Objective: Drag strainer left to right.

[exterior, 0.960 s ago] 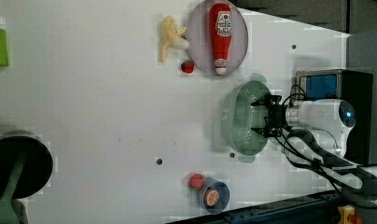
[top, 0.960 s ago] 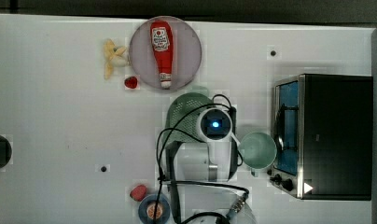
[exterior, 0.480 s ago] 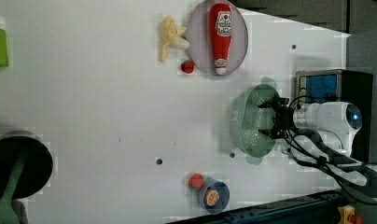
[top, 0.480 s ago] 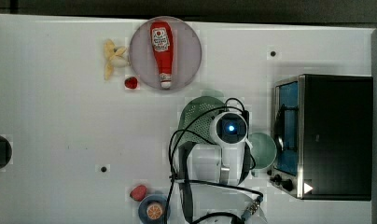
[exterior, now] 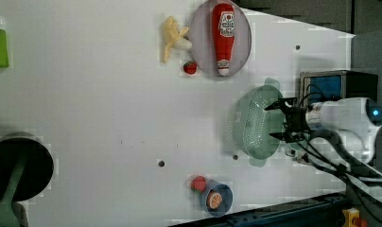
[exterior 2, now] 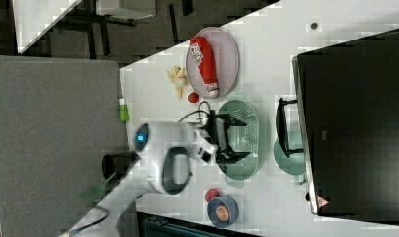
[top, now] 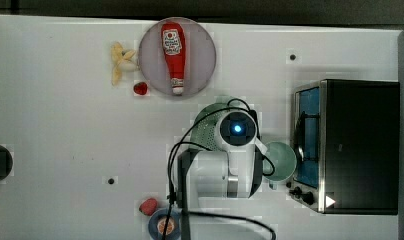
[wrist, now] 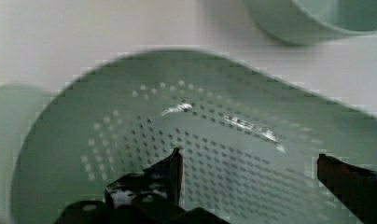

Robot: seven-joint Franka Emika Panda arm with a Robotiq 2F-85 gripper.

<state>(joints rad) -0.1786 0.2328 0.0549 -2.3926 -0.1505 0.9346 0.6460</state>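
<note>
Most of the strainer point(top: 206, 121) hides beneath the wide-open tool point(exterior: 276, 121)

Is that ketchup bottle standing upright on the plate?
No. In the top view the ketchup bottle lies flat on its side across the round plate, its cap toward the strainer.

The strainer point(wrist: 214, 140) looks like smooth pale-green plastic, finely perforated, with a faint sheen inside. At its three o'clock in the top view, the cup point(top: 280, 161) seems the same plastic. The table point(top: 65, 150) is matt white.

Pale green oblong strainer point(exterior: 251, 124), perforated, upright on white table, beside mint cup.
</note>
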